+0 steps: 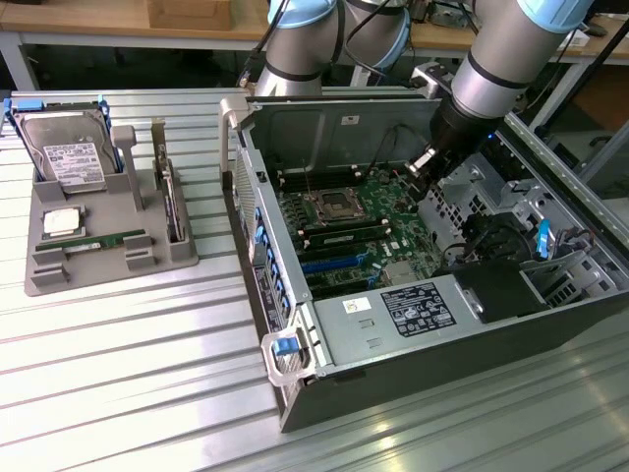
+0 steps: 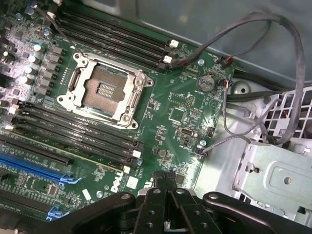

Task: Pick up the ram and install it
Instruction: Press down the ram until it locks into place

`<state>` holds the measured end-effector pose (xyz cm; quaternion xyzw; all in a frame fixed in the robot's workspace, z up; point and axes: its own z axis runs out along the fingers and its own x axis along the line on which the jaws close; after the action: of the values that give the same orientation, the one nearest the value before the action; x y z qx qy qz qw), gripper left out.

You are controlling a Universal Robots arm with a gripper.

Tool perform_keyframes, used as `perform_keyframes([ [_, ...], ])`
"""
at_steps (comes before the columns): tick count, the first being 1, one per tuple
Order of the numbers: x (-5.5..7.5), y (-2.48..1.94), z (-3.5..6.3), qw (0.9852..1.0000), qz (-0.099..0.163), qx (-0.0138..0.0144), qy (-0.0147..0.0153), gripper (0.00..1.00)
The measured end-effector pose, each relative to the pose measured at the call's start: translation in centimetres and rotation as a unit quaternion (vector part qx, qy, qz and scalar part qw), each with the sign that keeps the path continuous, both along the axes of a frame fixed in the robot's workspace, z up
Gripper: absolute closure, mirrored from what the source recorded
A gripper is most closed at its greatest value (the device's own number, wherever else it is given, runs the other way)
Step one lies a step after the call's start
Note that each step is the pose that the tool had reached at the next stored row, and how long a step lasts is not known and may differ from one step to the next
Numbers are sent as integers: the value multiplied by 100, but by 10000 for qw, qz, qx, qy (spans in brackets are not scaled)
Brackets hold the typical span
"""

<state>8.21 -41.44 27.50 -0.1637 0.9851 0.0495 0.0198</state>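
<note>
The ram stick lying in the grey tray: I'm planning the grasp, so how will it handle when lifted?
The ram looks like a thin, flat board, so probably stiff and light. Its narrow edges leave little to grip, so it may slip. The tray slot probably keeps it from sliding when nudged.

Arm (image 1: 511, 49) — thick silver-grey tubular links, light-blue joint caps, black cable alongside. End effector (image 2: 169, 187) — matte black, jointed linkage bars with round pivot screws.

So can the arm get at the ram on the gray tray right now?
Probably yes: the ram lies uncovered on the tray, nothing above it. But the gripper sits over the open case, its fingers shut.
</note>
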Motion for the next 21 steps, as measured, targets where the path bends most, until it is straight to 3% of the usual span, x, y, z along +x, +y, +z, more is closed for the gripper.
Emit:
perform_keyframes([
  [3, 0, 0, 0, 9997, -243, 0, 0, 90],
  [6, 0, 0, 0, 9978, -658, 0, 0, 90],
  [7, 0, 0, 0, 9961, -881, 0, 0, 90],
  [9, 0, 0, 0, 9940, -1090, 0, 0, 90],
  [14, 0, 0, 0, 9843, -1764, 0, 0, 90],
  [15, 0, 0, 0, 9830, -1835, 0, 0, 90],
  [16, 0, 0, 0, 9822, -1878, 0, 0, 90],
  [21, 0, 0, 0, 9821, -1886, 0, 0, 90],
])
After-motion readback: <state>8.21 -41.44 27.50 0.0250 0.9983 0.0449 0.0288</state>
